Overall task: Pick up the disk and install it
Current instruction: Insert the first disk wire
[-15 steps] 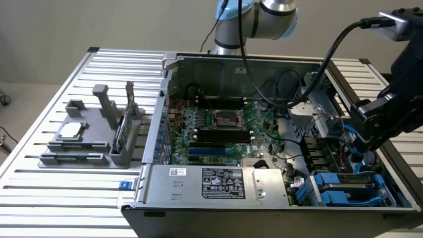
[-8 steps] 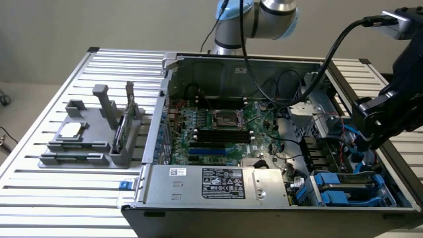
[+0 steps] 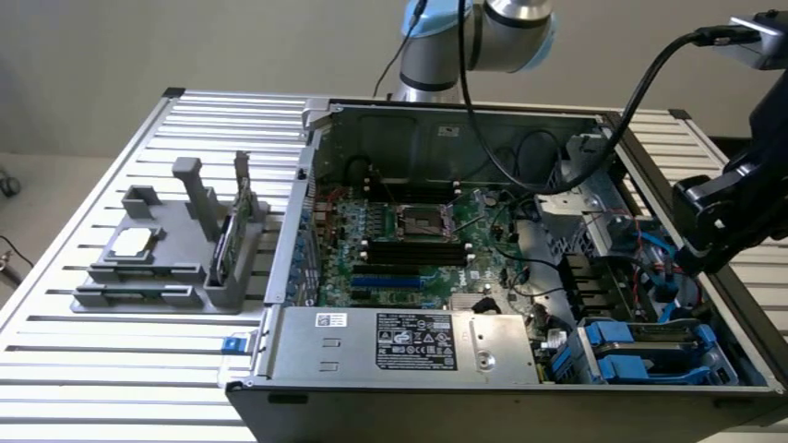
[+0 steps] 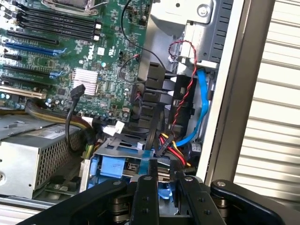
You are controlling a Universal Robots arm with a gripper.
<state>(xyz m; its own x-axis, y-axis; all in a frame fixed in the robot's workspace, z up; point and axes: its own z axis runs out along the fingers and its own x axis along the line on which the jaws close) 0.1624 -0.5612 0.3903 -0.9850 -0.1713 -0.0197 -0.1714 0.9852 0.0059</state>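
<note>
Wrist view: end effector (image 4: 165, 197), grip state unclear, hovers near the bay (image 4: 112, 166); I'd approach squarely, avoiding the blue cable (image 4: 205, 101).

- A plain, pale beige wall (image 3: 148, 37) stands behind the scene, evenly lit.
- The bench (image 3: 111, 369) has a top of silver metal slats that run side to side, with dark grooves between them.
- Past the bench's edge on the exterior view's left lies a light beige floor (image 3: 37, 217), and a thin dark cable (image 3: 10, 251) trails across it.
- The light is soft and diffuse. It gives the slats a faint sheen and keeps the shadows gentle.
</note>
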